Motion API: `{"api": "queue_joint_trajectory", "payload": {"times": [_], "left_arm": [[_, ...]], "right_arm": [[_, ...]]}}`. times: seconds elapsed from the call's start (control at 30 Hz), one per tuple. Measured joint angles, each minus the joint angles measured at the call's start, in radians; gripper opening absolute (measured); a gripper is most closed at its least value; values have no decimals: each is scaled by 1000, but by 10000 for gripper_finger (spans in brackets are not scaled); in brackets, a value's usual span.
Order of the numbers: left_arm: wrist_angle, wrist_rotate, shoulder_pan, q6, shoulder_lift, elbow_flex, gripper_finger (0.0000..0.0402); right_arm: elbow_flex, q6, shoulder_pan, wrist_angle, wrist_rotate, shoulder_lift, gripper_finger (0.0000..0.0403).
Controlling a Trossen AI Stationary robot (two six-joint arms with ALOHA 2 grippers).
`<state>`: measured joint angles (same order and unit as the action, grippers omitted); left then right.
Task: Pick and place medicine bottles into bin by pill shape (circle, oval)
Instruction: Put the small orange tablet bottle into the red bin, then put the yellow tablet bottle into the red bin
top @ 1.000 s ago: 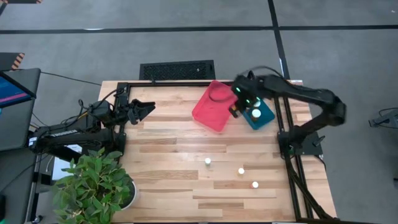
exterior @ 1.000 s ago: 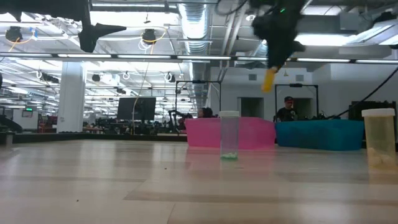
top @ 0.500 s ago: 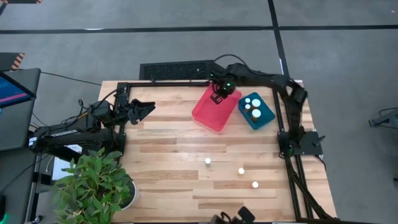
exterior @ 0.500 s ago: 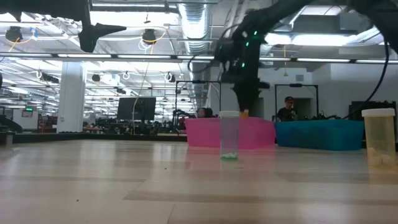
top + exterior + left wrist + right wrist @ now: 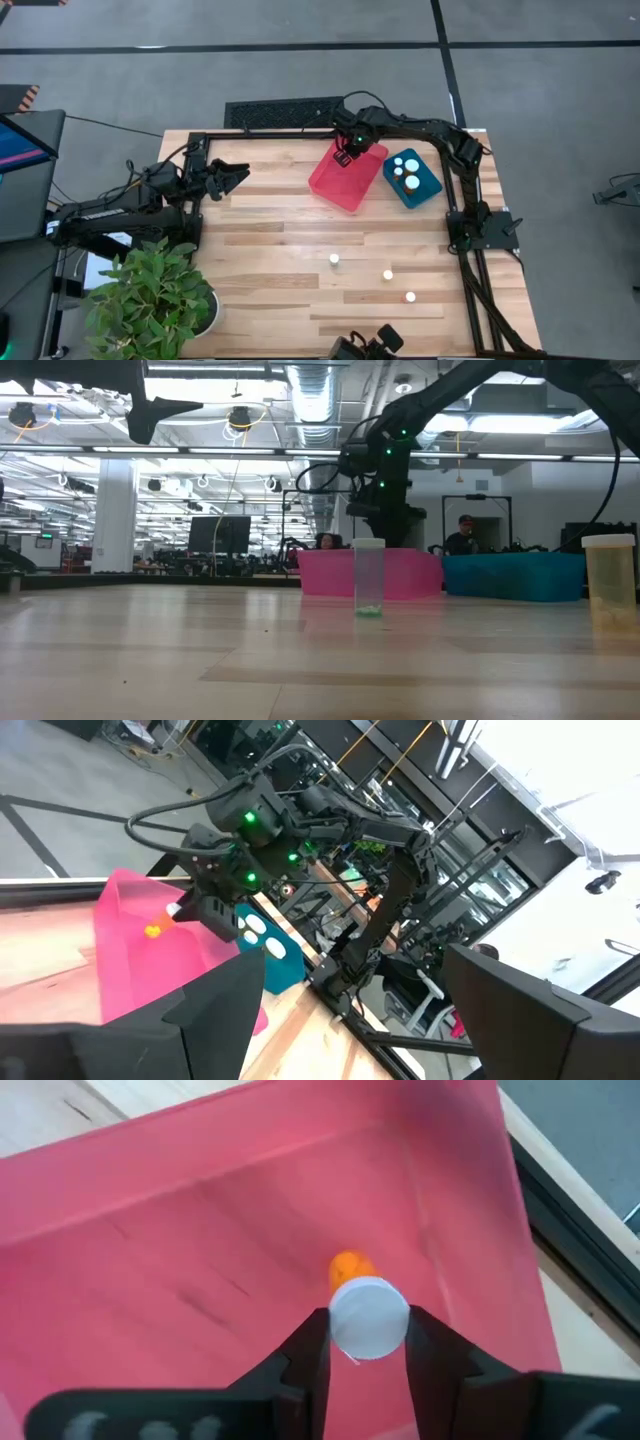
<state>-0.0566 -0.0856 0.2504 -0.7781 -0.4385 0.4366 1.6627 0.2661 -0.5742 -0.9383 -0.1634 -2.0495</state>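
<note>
High view: right gripper (image 5: 349,152) reaches over the pink bin (image 5: 346,173) at the far side of the desk (image 5: 270,260). Right wrist view: its fingers (image 5: 305,1350) are clamped on an orange bottle (image 5: 366,1312) with a white cap, held just above the pink bin floor, cap toward the camera. Left wrist view shows the same orange bottle as a small orange spot inside the pink bin, under the right gripper.

Blue bin (image 5: 412,178) sits just beside the pink bin, toward the right arm's base, with four white-capped bottles (image 5: 405,171) inside. Three more bottles on the open desk nearer the front: one (image 5: 334,260) near centre, one (image 5: 388,275) to its right, one (image 5: 409,297) further right and nearer the front edge. Low view: clear bottle (image 5: 368,576) upright in front of the pink bin, a wider pale bottle (image 5: 608,582) upright at the right edge.

Left gripper (image 5: 238,176) hangs over the left edge of the desk, fingers apart, holding nothing. Potted plant (image 5: 150,295) at the front left corner.
</note>
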Motion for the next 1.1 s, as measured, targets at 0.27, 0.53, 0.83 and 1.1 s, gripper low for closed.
{"api": "queue_joint_trajectory", "payload": {"times": [0.27, 0.53, 0.83, 1.1], "left_arm": [[0, 0, 0, 0, 0, 0, 300], [0, 0, 0, 7, 0, 0, 300], [-1, 0, 0, 6, 0, 0, 300], [-1, 0, 0, 6, 0, 0, 300]], "right_arm": [[-2, 5, -5, -14, 1, -21, 152], [-1, -2, -2, 4, 4, -33, 196], [48, -13, -12, -30, 5, -25, 253], [228, -37, -3, -194, 5, -25, 255]]}}
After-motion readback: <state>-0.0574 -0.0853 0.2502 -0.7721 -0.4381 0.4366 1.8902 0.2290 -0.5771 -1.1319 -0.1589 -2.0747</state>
